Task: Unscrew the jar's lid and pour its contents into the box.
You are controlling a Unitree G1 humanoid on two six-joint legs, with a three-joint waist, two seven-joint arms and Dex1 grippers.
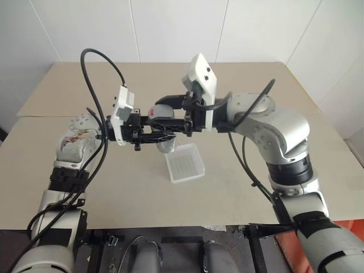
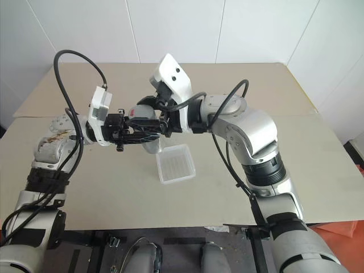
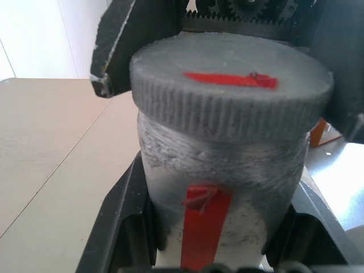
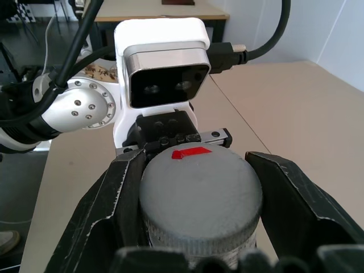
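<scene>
I see a wide beige desk (image 1: 114, 187) standing against a white panelled wall (image 1: 170, 28), and near its right front corner something orange (image 2: 341, 230) shows low beside the desk.

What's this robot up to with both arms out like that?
It is holding a small jar in the air between its arms. The left end effector is shut on the jar's body, and the right end effector is shut on the grey lid, which is on the jar and not yet unscrewed. A shallow white box waits on the table just below, ready to receive the contents.
</scene>
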